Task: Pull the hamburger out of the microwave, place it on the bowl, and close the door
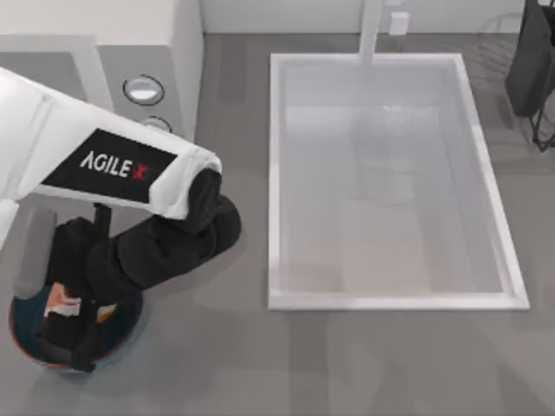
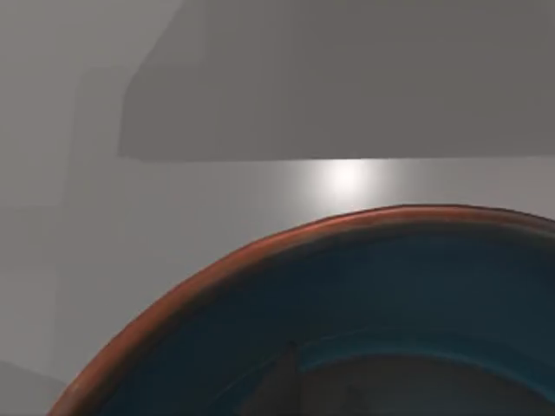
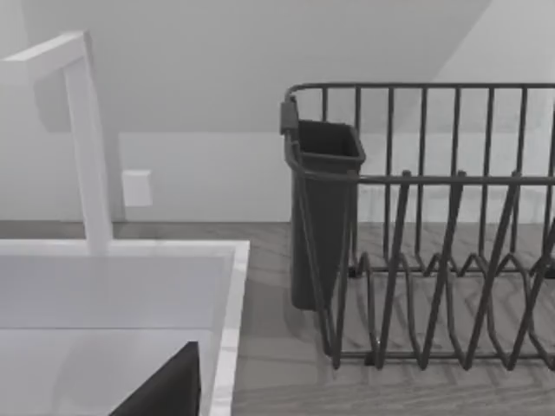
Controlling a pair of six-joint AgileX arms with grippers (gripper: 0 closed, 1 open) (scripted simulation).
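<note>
Grey counter w/ a white sink point(image 1: 390, 182) in the middle; the microwave point(image 1: 130, 61) is sitting at top left, the bowl point(image 1: 22, 334) at bottom left. The left gripper point(image 1: 74, 325) is hanging over the bowl, the burger point(image 1: 62, 302) probably between its fingers, though whether it's clamped or let go I can't tell. Risk: releasing off-centre, so the burger is rolling over the rim, or the arm is nudging the bowl while lifting. Right arm is out of the top view, its camera facing the rack point(image 3: 434, 234).
</note>
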